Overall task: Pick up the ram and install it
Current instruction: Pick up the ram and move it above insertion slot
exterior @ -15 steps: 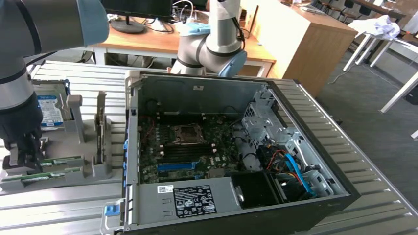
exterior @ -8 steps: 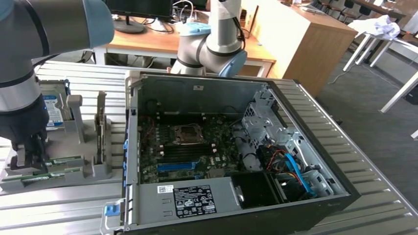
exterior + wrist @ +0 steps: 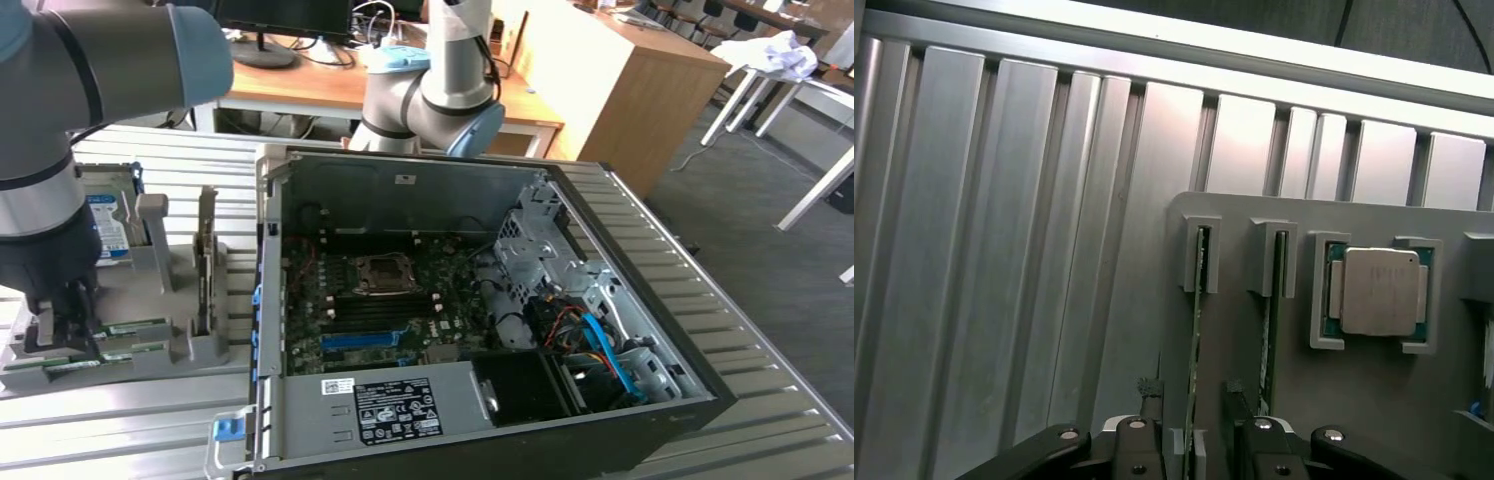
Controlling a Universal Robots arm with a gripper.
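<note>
**A:** Gripper (image 3: pixel 1192 392) parted narrowly, straddling the ram (image 3: pixel 1195 320). It stands on edge in the slot at the grey holder's (image 3: pixel 1374 400) edge. No squeeze yet.

**B:** Light, stiff, brittle, I'd judge. Pinch the flat faces, gently.

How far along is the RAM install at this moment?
Done: nothing yet; the ram stands in its slot in the grey holder. In hand: the open end effector straddles that stick without gripping it. Left: lifting it out and seating it inside the computer case.
</note>
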